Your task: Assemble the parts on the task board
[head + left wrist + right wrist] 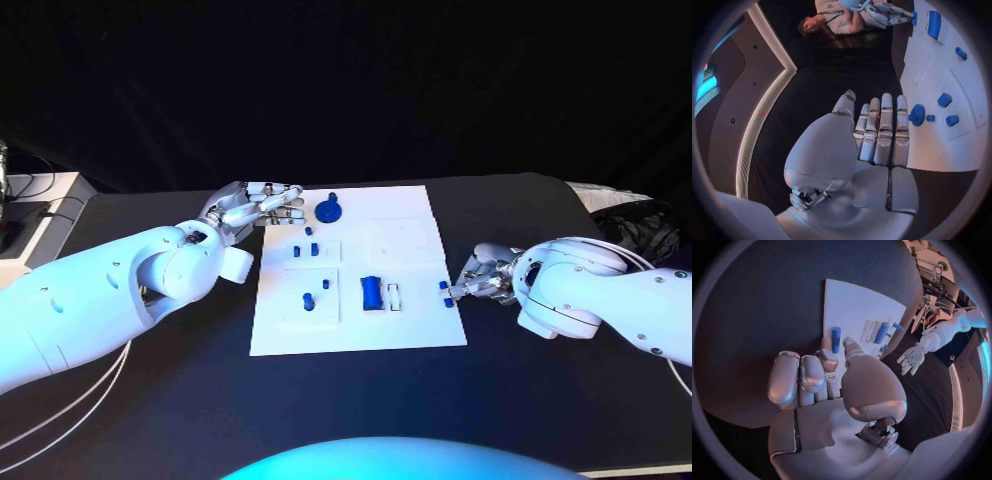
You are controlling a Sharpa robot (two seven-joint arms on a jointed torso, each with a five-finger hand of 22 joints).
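Lying in the middle of the black table is the white board. It has small blue parts on it.

The right hand sits just past the board's right edge, about halfway down. It pinches a small blue peg between its thumb and a finger. The other fingers are curled in beside it. In the head view the peg pokes out from the hand, right at the board's edge.

The left hand is at the board's top left corner. Its fingers are straight and side by side, and it holds nothing. In the left wrist view the fingertips reach up close to a round blue knob, but I cannot tell if they touch it. In the head view that knob stands near the top of the board, just beside the hand.

Near the middle of the board lies a bigger blue block. A thin white and blue piece lies right next to it. Two small blue bits sit side by side left of the middle, and one more sits just above them. Lower down on the left are two more small parts, near each other.
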